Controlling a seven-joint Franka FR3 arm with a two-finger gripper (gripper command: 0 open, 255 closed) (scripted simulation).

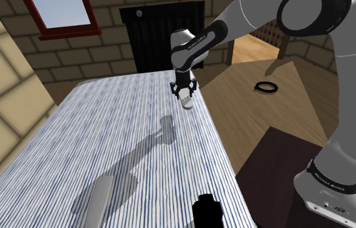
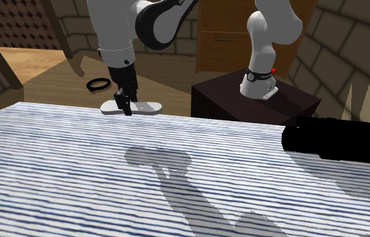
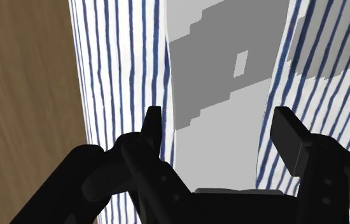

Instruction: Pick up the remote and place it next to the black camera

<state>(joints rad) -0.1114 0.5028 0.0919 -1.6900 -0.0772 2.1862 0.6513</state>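
Plainly, the tool (image 1: 184, 92) is straddling the pale grey remote (image 1: 187, 102) at the counter's (image 1: 105, 142) long edge beside the wooden floor (image 1: 287, 110), toward the far corner in the shoulder view. From that view the tool is covering most of the remote, and only one pale end is peeking out beneath it. The second exterior view is showing the remote's full length, held above the cloth near that edge. In the wrist view the fingers (image 3: 153, 130) are standing apart on either side of the remote, and a sliver of striped cloth is showing between one finger and the remote's side, but the remote is being clasped. The black camera (image 2: 338, 140) is sitting near the same edge, well apart from the remote, toward the counter's near corner in the shoulder view. Between them the arm's shadow (image 2: 160, 161) is lying across the cloth. A flat grey slab (image 1: 99, 197) is resting by the near edge, and a black ring (image 1: 266, 86) is lying on the floor.
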